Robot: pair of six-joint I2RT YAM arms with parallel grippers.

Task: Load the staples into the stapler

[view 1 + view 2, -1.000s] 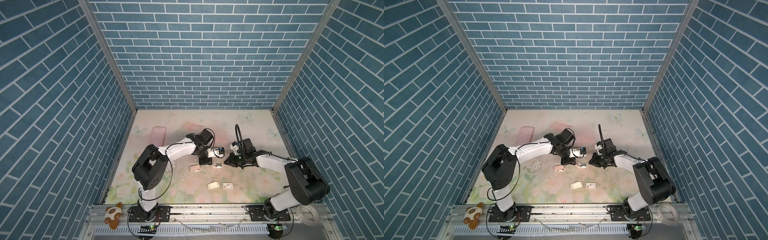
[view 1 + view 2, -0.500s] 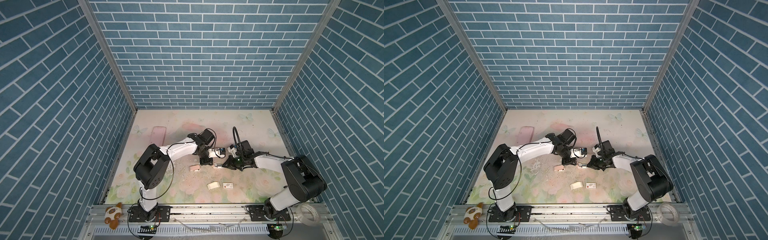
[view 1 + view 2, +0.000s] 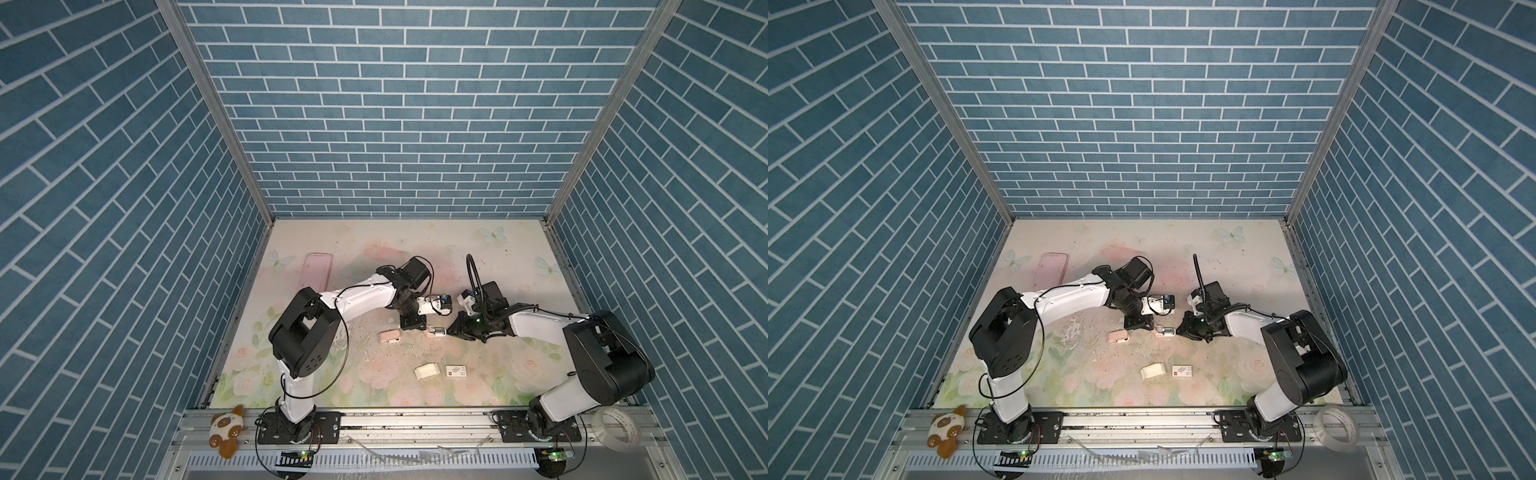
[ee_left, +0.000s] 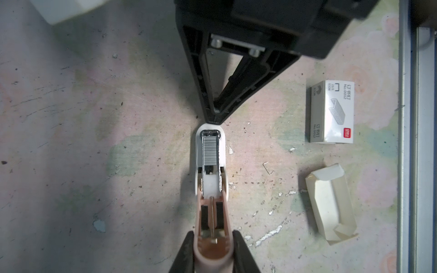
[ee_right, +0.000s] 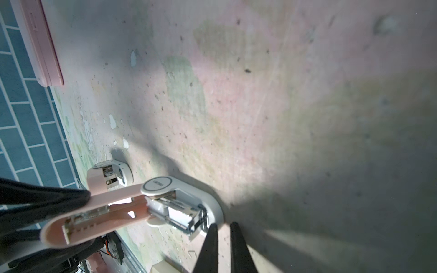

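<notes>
Firstly, at the far left a plush toy (image 3: 226,428) lies on the front rail (image 3: 415,420), outside the table (image 3: 511,257). On the flowered surface, near the left edge, lies a flat pink case (image 3: 318,270). More to the middle, a small pink and white object (image 3: 389,336) lies on the table, close to the left gripper (image 4: 212,236). This claw is closed tight on the pink rear end of the stapler (image 4: 210,186), with one finger on each side, as the left wrist view shows. The stapler lies open on the table, with its white base down and its metal channel facing up. The staples (image 4: 210,151) sit as one silvery strip inside this channel, at its front end. Directly at the front tip of the stapler is the right gripper (image 5: 223,227). Its two fingers (image 5: 211,248) are only a little apart, with a narrow gap, and they have hold of nothing. In the left wrist view their tips are at the white nose of the stapler, but I cannot tell if they really touch it. Nearer to the front edge lie the white tray (image 3: 427,370) and, just beside it on the right, the sleeve (image 3: 456,371) with a red mark; the two do not touch. At the far right, by the rail, lies a roll of clear tape (image 3: 619,428).
</notes>
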